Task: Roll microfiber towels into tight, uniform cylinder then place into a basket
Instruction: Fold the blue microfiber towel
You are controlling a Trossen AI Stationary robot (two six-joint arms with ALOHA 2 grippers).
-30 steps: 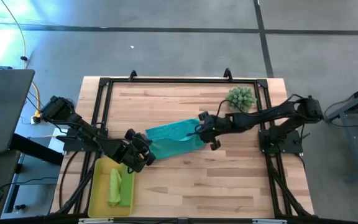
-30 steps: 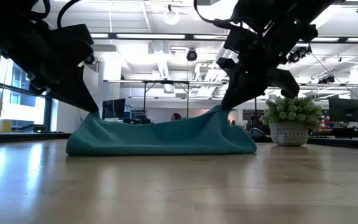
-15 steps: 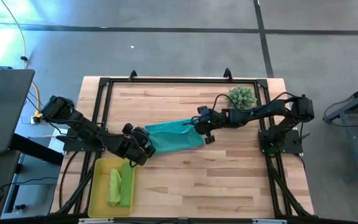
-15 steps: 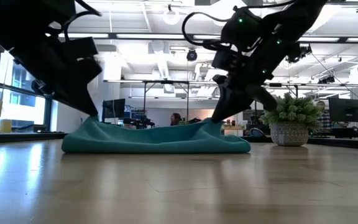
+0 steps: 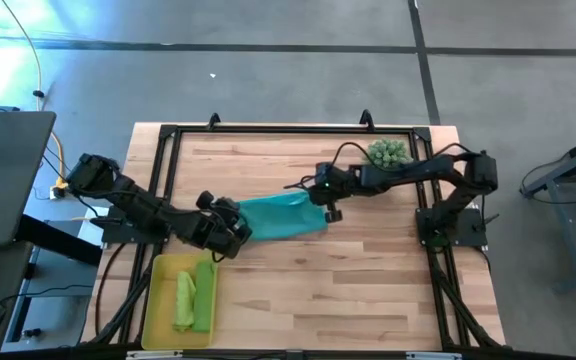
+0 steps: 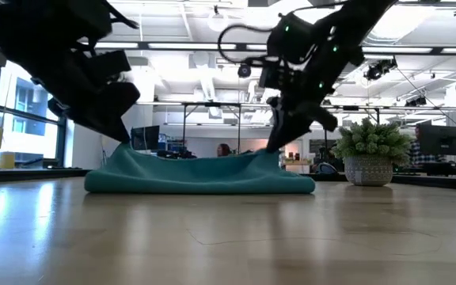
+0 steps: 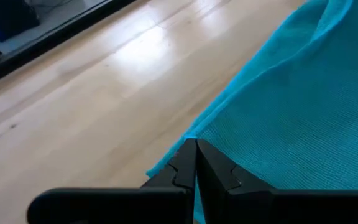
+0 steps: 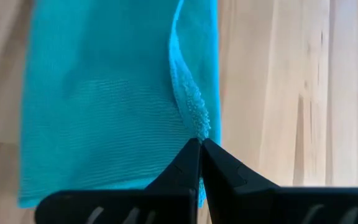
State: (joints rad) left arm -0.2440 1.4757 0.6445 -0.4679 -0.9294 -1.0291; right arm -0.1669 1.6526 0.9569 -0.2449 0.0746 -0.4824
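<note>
While the table [image 5: 368, 290] is seen from above, the teal towel [image 5: 280, 217] is found near its centre, folded into a long strip. The left gripper [image 5: 236, 229] is clamped on the strip's nine o'clock end, and the right gripper [image 5: 318, 195] is clamped on its three o'clock end. The basket [image 5: 158, 300] lies at seven o'clock from the strip, with two lime green towels [image 5: 195, 300] laid in it. A spiky green plant [image 5: 389, 155] stands at two o'clock from the teal towel.

Seen from table height, the teal towel [image 6: 200, 176] is stretched low between the two arms, its ends lifted by the left gripper [image 6: 122, 142] and the right gripper [image 6: 272, 147]. The plant [image 6: 370, 154] sits at three o'clock.

At the left wrist, the fingers [image 7: 194, 174] are pressed shut on an edge of the teal towel [image 7: 291, 112].

At the right wrist, the fingers [image 8: 201, 171] are pinched shut on a raised fold of the teal towel [image 8: 104, 106].
</note>
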